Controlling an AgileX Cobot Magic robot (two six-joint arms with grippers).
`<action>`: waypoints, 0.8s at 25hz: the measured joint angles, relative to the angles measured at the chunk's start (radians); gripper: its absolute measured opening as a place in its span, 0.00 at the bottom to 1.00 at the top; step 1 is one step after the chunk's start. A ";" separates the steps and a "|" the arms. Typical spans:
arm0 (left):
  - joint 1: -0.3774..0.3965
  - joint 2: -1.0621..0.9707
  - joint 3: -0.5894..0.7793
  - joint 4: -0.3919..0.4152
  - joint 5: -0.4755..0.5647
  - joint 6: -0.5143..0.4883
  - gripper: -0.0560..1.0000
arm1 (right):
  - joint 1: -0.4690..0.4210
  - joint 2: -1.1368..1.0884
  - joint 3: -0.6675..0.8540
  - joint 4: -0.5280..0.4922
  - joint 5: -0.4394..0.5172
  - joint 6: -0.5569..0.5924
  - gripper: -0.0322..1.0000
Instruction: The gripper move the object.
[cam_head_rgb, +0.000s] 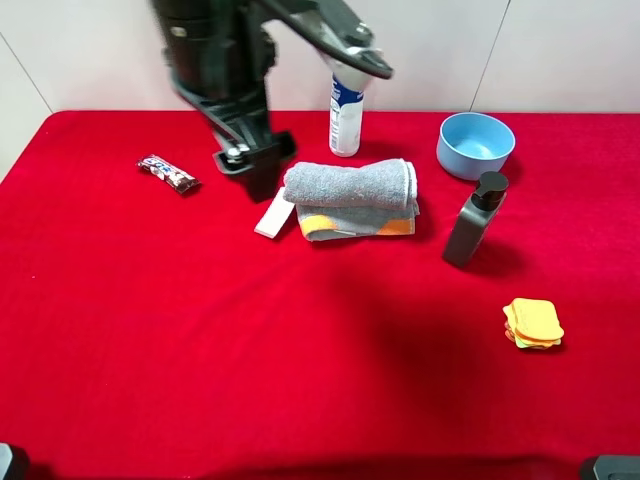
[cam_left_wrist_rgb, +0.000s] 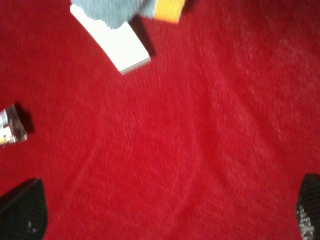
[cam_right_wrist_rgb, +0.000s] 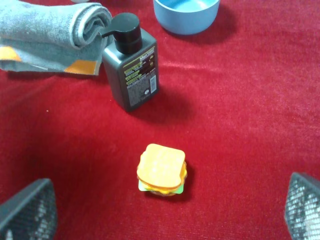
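While my left gripper (cam_left_wrist_rgb: 170, 210) spreads its fingertips (cam_left_wrist_rgb: 22, 210) over bare cloth, towel (cam_left_wrist_rgb: 112, 10) cropped beyond them, whole only from above (cam_head_rgb: 350, 197).

Red cloth (cam_head_rgb: 200, 350) bears blue bowl (cam_head_rgb: 475, 145), dark pump bottle (cam_head_rgb: 473, 220), snack bar (cam_head_rgb: 168, 173).

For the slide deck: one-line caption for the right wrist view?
Open right pincer above a red cloth, facing a toy sandwich, dark pump bottle, folded grey towel and blue bowl.
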 joint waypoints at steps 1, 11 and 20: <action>0.000 -0.030 0.027 0.000 0.000 -0.010 0.99 | 0.000 0.000 0.000 0.000 0.000 0.000 0.70; 0.000 -0.344 0.288 0.000 0.001 -0.124 0.99 | 0.000 0.000 0.000 0.000 0.000 0.000 0.70; 0.000 -0.645 0.597 0.000 0.001 -0.136 0.99 | 0.000 0.000 0.000 0.000 0.000 0.000 0.70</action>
